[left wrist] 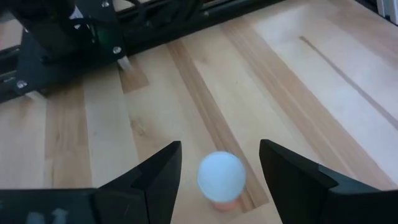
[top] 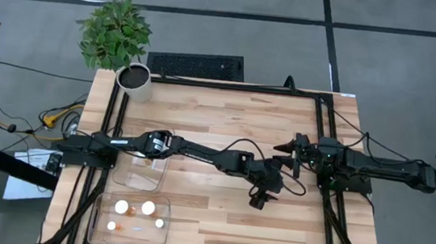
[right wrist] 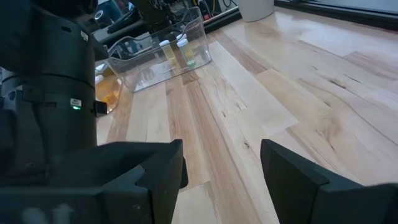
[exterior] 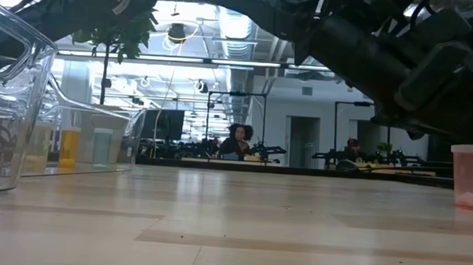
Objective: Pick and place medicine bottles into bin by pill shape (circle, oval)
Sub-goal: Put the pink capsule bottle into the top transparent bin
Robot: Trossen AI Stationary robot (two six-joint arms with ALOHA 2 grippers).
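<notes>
A small orange medicine bottle with a round white cap (left wrist: pixel 221 179) stands upright on the wooden table; the low view shows it at the right (exterior: pixel 468 176). My left gripper (left wrist: pixel 221 186) is open, one finger on each side of the bottle, with a gap between each finger and the cap. In the high view the gripper (top: pixel 261 198) reaches out to the table's middle and hides the bottle. My right gripper (right wrist: pixel 221 180) waits open at the right side (top: pixel 288 150), with nothing between its fingers. Several more bottles stand in the near clear bin (top: pixel 100 236).
A second clear bin (top: pixel 137 180) lies under my left arm, just beyond the near bin; the right wrist view shows bottles in a clear bin (right wrist: pixel 186 25). A potted plant (top: pixel 117 34) and a black grille (top: pixel 195 64) stand at the far edge. People sit in the room behind.
</notes>
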